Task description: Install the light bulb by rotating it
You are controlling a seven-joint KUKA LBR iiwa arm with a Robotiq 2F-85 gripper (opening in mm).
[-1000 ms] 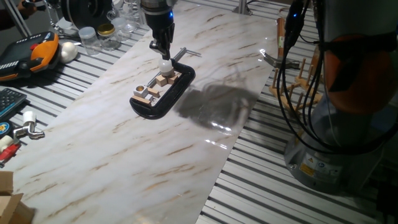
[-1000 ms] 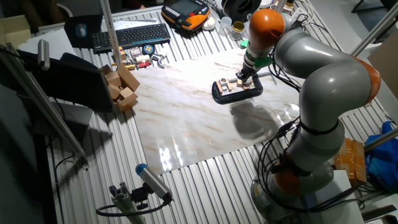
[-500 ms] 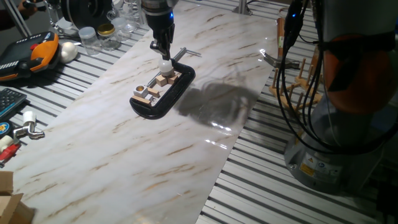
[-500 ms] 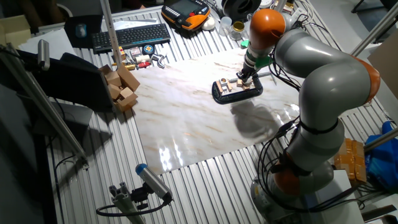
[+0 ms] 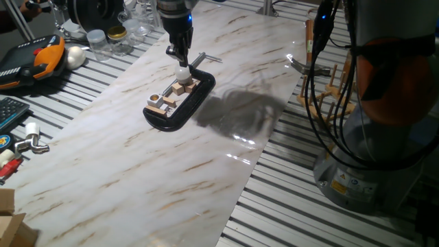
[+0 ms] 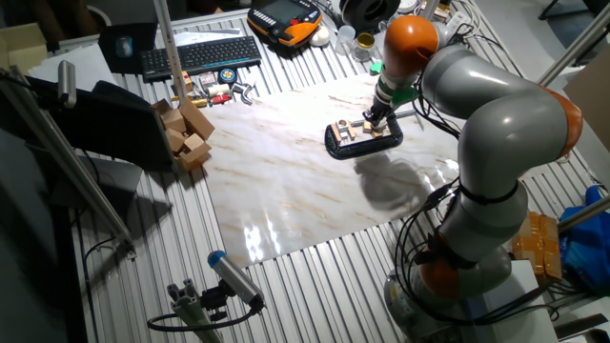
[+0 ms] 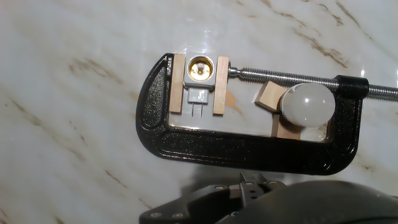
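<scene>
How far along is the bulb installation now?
Done: the socket sits clamped but empty. In hand: the end effector is right above the bulb, which rests by the wooden blocks; grasp unclear. Left: move the bulb to the socket and screw it in.

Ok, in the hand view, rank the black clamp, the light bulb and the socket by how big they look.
1. The black clamp, clearly largest; it frames the other two.
2. The light bulb.
3. The socket, smallest.

The bulb probably sits nearer the camera, so its lead over the socket may be exaggerated.
</scene>
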